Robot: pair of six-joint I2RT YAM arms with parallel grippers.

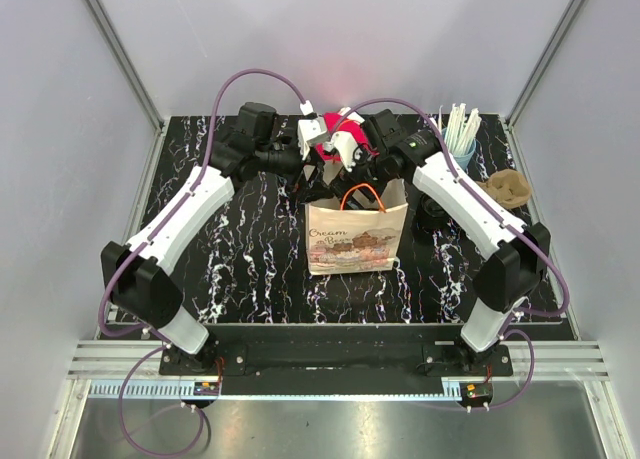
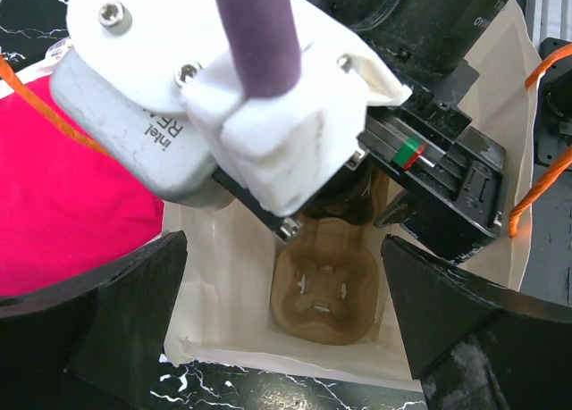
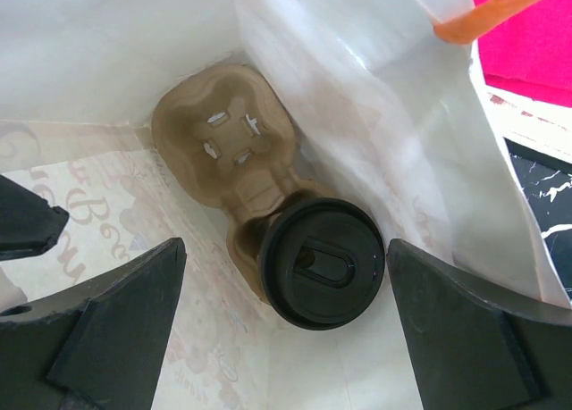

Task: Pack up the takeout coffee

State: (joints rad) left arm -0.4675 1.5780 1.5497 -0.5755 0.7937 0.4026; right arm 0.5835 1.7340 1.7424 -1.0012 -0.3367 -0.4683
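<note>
A paper bag (image 1: 355,241) with orange handles stands open in the middle of the table. At its bottom lies a brown pulp cup carrier (image 3: 223,133). A coffee cup with a black lid (image 3: 322,263) sits in one slot of the carrier, and the other slot (image 2: 326,289) is bare. My right gripper (image 3: 286,330) hangs open over the bag's mouth, its fingers on either side of the lid and well above it. Just over the bag's rim, my left gripper (image 2: 284,321) is open and holds nothing. The right wrist's white camera (image 2: 223,97) hides the cup in the left wrist view.
A pink cloth (image 2: 63,196) lies behind the bag. A blue cup of white straws (image 1: 460,134) stands at the back right, with a brown pulp piece (image 1: 508,189) near the right edge. Both arms crowd together above the bag.
</note>
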